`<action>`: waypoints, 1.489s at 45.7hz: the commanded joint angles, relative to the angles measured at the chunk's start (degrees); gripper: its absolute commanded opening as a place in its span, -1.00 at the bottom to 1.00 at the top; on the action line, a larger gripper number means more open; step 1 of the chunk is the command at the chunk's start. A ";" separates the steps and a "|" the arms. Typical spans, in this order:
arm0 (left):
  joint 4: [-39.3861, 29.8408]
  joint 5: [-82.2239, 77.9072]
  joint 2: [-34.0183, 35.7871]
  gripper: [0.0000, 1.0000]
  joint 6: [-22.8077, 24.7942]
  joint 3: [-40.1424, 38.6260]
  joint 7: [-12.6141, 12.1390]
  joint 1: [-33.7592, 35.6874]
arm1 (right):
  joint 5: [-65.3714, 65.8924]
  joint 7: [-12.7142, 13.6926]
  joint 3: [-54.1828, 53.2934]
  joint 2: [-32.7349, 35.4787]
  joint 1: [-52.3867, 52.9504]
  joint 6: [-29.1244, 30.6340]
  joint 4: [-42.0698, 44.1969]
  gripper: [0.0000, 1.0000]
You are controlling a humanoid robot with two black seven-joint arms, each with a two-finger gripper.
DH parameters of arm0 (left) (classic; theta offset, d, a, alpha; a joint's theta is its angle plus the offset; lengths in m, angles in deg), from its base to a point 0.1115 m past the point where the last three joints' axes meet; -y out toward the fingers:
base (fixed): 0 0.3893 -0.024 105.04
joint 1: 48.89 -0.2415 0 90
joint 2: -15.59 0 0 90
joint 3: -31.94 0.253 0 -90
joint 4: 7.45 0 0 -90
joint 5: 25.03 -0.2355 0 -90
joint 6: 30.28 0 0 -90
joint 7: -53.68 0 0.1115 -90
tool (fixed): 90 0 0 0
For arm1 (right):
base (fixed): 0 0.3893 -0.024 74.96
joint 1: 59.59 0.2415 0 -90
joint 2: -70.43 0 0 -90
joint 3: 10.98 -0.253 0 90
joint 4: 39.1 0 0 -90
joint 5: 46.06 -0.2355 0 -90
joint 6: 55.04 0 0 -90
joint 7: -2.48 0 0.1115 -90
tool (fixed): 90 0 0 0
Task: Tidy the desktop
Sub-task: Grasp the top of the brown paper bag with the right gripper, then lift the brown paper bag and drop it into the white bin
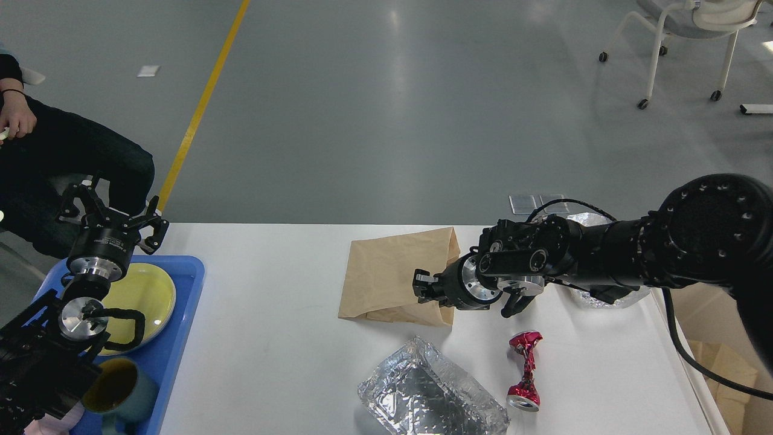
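Note:
The white desktop (278,338) fills the lower part of the head view. A flat brown paper bag (386,275) lies on it at centre. My right gripper (424,288) reaches in from the right and sits low at the bag's right edge, touching it. Its dark fingers are too small to tell apart. My left gripper (110,210) is open and empty, held above the far end of a blue tray (184,314) at the left.
A crushed red can (524,374) and a crumpled foil tray (432,393) lie near the front edge. More foil (604,296) sits behind my right arm. The blue tray holds a yellow plate (142,296) and a mug (118,383). A seated person (54,157) is at far left.

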 commanded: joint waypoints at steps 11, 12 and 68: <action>0.00 0.00 0.09 0.93 0.00 0.00 0.02 0.00 | 0.35 -0.15 0.34 0.68 0.87 -0.20 -4.50 -1.00; 0.00 0.00 0.09 0.93 0.00 0.00 -0.07 0.00 | 0.35 -0.15 0.25 0.94 1.05 -0.20 -5.02 -1.00; 0.00 0.00 0.00 0.93 0.00 0.09 -0.07 0.00 | -0.26 0.03 -0.02 31.96 33.84 13.78 -15.50 -1.00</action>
